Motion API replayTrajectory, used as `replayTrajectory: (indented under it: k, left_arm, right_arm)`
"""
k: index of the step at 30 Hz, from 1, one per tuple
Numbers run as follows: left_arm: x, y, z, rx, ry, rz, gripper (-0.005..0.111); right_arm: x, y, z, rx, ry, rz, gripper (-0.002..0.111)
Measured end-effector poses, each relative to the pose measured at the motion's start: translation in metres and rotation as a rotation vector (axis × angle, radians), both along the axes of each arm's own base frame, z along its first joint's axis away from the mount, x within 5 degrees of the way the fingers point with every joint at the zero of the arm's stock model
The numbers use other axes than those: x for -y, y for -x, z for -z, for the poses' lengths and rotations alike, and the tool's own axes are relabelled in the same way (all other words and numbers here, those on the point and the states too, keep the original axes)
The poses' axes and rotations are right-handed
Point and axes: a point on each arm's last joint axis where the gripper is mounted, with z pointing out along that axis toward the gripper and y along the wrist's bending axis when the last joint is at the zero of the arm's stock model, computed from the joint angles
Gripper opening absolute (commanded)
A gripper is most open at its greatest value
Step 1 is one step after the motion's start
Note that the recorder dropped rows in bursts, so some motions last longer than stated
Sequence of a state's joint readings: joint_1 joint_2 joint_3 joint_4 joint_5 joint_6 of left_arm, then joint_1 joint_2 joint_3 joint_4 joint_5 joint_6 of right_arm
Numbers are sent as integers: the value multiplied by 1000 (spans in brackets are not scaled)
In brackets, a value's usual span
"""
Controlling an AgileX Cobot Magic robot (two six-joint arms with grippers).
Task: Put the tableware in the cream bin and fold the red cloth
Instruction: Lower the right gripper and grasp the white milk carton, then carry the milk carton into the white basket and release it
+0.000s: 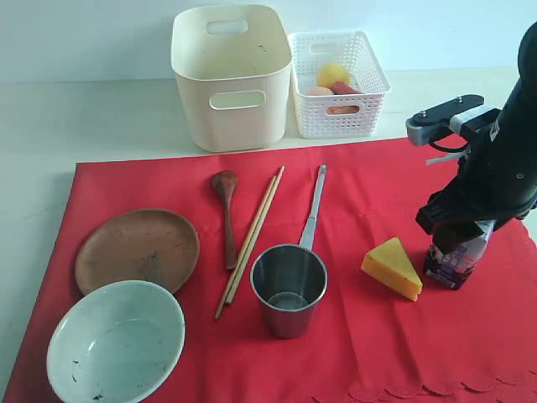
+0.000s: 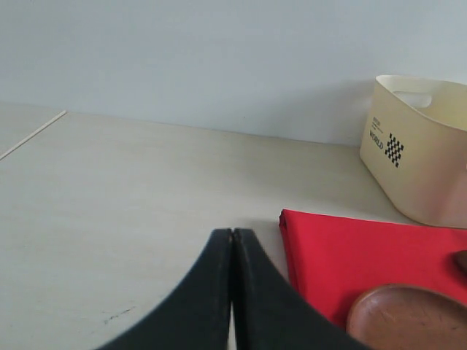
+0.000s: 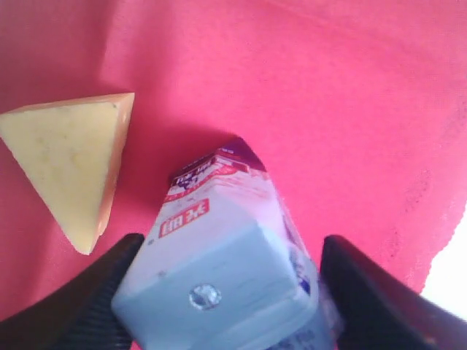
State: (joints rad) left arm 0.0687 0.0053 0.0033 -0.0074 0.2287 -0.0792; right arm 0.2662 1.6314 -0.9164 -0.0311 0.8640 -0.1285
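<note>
Gripping the milk carton, tableware lying on the cloth

Nearest on the red cloth, whose scalloped edge runs along the front, sits the speckled bowl. Just behind it is the wooden plate, and beside them the steel cup. The dark spoon and chopsticks lie side by side further back.

To the right, the right gripper stands with its jaws closed on the upright milk carton, near a cheese wedge.

The left gripper is closed on nothing over the pale table.

Beyond the cloth the cream bin touches a white lattice basket before a plain light wall.
</note>
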Motion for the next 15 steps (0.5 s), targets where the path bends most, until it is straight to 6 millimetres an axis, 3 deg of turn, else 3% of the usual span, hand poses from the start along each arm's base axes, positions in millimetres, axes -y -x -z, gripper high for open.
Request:
replayTrajectory:
  k: [4, 8, 15]
  left_arm:
    - [0, 0, 0, 0, 0, 0, 2]
    - [0, 0, 0, 0, 0, 0, 2]
    - [0, 0, 0, 0, 0, 0, 2]
  right_arm:
    - [-1, 0, 0, -4, -8, 8, 0]
    - [-2, 2, -4, 5, -28, 20, 0]
    - [0, 8, -29, 99, -54, 19, 0]
